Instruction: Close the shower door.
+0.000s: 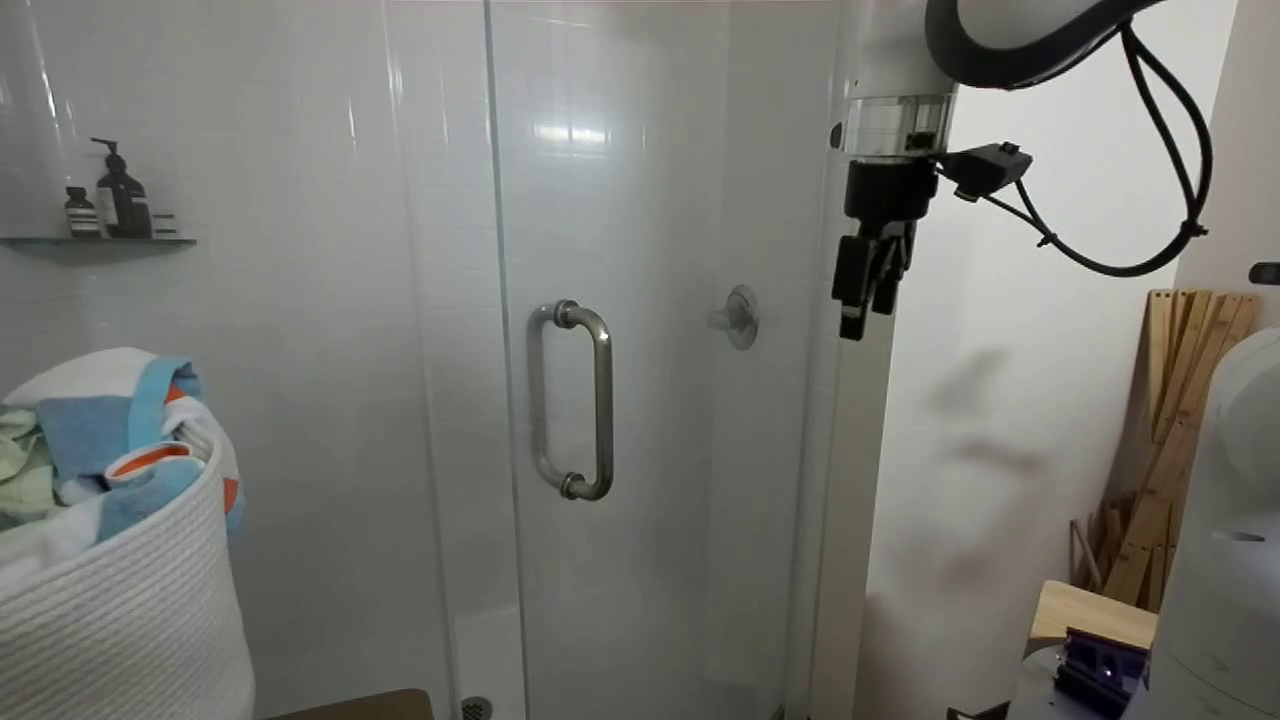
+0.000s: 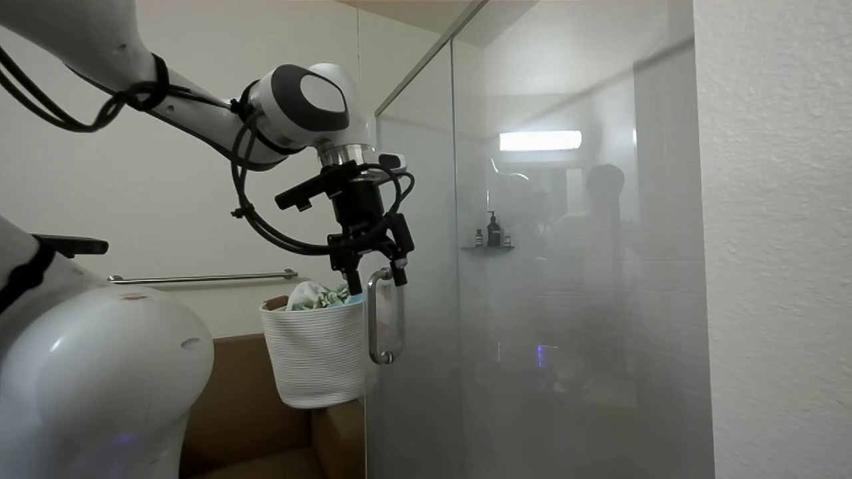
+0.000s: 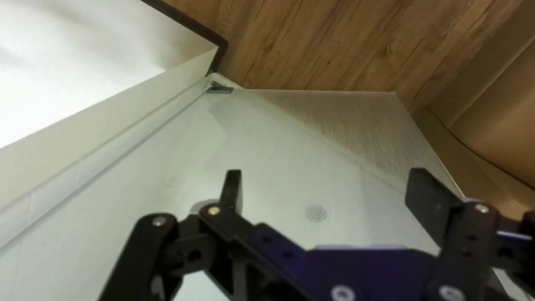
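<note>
At the bottom of the wrist view, one gripper spreads its two fingers wide apart. In an exterior view one shower door fills the centre, with one loop handle; the wrist view shows it standing open over the wooden floor. Upper left, one shelf carries one pump bottle, one smaller bottle, one small container, their labels too small to read. Lower left, one basket.
</note>
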`<state>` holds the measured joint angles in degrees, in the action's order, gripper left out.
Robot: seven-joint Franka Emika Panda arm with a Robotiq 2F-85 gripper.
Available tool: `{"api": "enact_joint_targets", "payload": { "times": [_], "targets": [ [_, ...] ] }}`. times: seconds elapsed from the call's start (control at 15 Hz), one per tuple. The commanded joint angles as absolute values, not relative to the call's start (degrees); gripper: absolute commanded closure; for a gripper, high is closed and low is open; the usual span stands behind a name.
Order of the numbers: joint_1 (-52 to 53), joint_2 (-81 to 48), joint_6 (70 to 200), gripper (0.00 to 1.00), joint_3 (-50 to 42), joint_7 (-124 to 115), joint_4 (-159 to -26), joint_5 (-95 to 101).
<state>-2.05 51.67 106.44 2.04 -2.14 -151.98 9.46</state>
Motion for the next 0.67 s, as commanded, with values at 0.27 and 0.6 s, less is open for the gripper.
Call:
{"api": "enact_joint_targets", "payload": {
  "times": [0.27, 0.6],
  "targets": [
    [-1.81, 48.32, 121.55, 0.0, 0.61, -2.5, -155.03, 9.24],
    [-4.03, 44.99, 139.53, 0.0, 3.85, -4.47, -157.64, 12.3]
  ]
}}
